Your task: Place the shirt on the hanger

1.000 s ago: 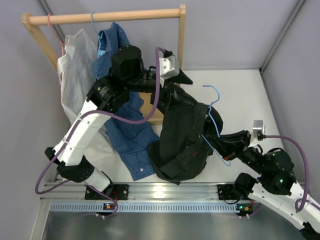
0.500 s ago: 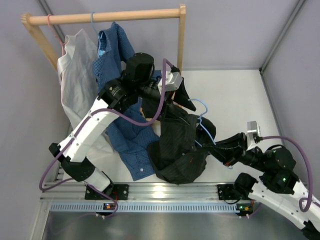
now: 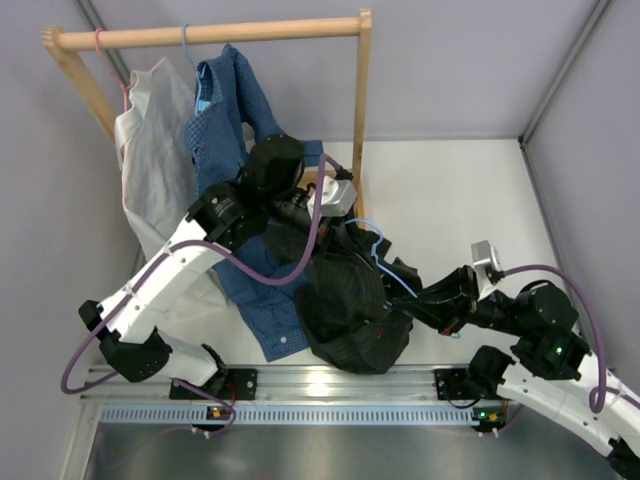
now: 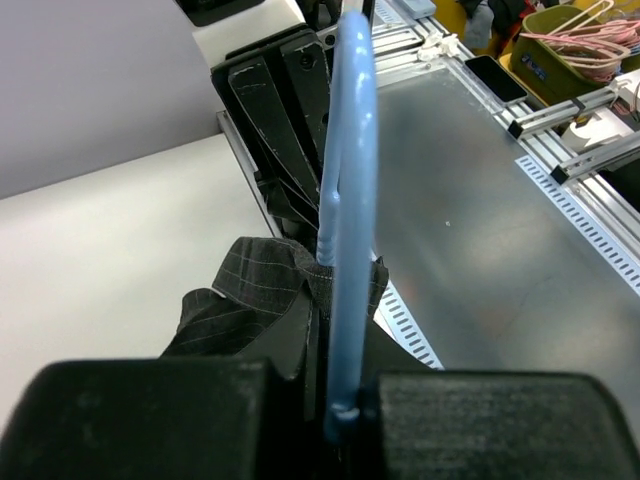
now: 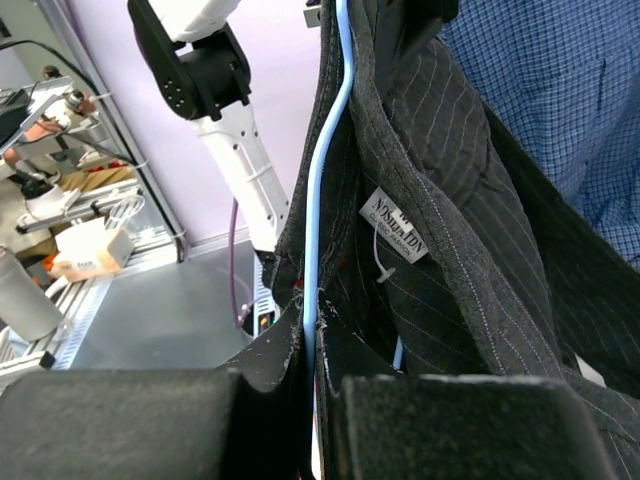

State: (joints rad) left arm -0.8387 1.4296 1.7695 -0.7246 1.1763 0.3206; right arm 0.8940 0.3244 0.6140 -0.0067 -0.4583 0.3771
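Observation:
The black pinstriped shirt [image 3: 345, 310] hangs bunched in the middle of the table, draped over the thin light-blue hanger [image 3: 378, 258]. My left gripper [image 3: 349, 214] is above the shirt and shut on the hanger's curved hook [image 4: 347, 200], which runs straight out between its jaws; shirt fabric [image 4: 255, 300] lies just beyond. My right gripper [image 3: 416, 308] reaches in from the right and is shut on the hanger's rod [image 5: 318, 220] at the shirt's edge. The shirt's collar and label [image 5: 398, 224] hang right of that rod. Most of the hanger's frame is hidden in the cloth.
A wooden rack [image 3: 210, 35] stands at the back left with a blue dotted shirt [image 3: 235, 110] and a white shirt [image 3: 150, 130] hanging on it. The blue shirt's tail [image 3: 270, 310] lies beside the black one. An aluminium rail [image 3: 330, 380] runs along the near edge.
My left gripper came down from the shirt's top to the hanger's hook and closed on it. The right gripper moved left with the hanger, and the shirt sank lower.

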